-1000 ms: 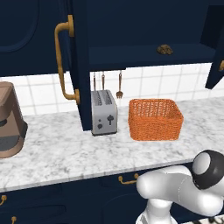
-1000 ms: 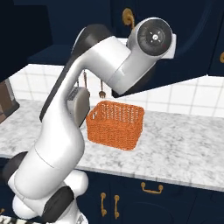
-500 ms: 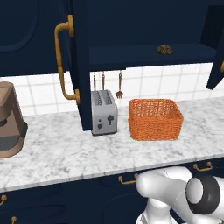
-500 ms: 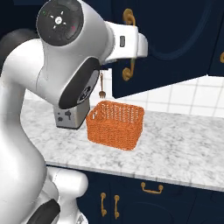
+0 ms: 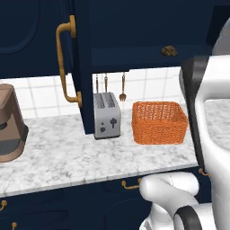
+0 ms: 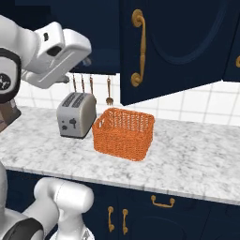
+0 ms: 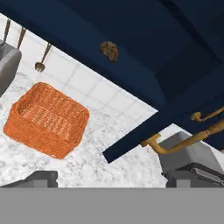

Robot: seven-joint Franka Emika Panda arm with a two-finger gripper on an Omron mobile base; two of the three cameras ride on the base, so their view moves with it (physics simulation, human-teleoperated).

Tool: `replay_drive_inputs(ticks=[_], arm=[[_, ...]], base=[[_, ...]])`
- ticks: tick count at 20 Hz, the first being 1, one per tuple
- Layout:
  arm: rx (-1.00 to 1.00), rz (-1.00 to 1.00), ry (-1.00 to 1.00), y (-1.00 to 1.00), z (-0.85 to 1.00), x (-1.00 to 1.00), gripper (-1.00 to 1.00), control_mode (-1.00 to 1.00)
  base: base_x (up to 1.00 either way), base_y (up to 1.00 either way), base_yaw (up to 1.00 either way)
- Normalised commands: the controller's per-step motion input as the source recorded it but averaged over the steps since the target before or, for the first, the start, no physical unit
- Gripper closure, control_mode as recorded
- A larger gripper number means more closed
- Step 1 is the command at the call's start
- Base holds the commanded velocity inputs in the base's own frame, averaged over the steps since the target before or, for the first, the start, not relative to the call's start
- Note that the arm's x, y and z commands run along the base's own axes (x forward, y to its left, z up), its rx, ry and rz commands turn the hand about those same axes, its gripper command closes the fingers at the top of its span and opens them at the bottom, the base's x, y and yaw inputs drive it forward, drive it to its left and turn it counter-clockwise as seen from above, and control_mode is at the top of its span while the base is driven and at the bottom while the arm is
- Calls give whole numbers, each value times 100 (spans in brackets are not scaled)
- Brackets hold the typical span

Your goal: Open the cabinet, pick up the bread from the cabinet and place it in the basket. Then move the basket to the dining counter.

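The navy cabinet point(image 5: 143, 27) stands open, its doors swung out with curved brass handles point(image 6: 139, 47). The bread point(image 5: 169, 50), a small brown roll, lies at the front edge of its lower shelf, and the hand view shows the bread point(image 7: 109, 50) from above. The orange wicker basket point(image 5: 159, 122) sits empty on the marble worktop under the shelf, also seen as the basket point(image 6: 123, 133) and the basket point(image 7: 46, 119). My gripper point(image 7: 114, 177) is open, fingers wide apart with nothing between them, below and short of the bread, next to a door handle point(image 7: 175, 144). The dining counter is out of view.
A grey toaster point(image 5: 107, 116) stands left of the basket, and a brown coffee machine point(image 5: 9, 123) sits at the far left. Utensils point(image 5: 122, 87) hang on the tiled wall. The open door edge point(image 5: 83, 67) juts over the worktop. My wrist point(image 6: 61, 49) hovers by the open cabinet door.
My arm has swung left in the right base view, and its upper link now rises at the right of the left base view. Cabinet, bread and basket have not moved.
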Motion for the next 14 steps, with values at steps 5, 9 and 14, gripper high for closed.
replay_drive_inputs(ticks=[5,9,14], arm=[[-49,0,42,53,-25,78,-100,-100],[-21,-2,41,-7,-6,97,-100,-100],[-24,-31,36,-56,-11,53,-100,-100]], base=[[0,0,0],[0,0,0],[0,0,0]])
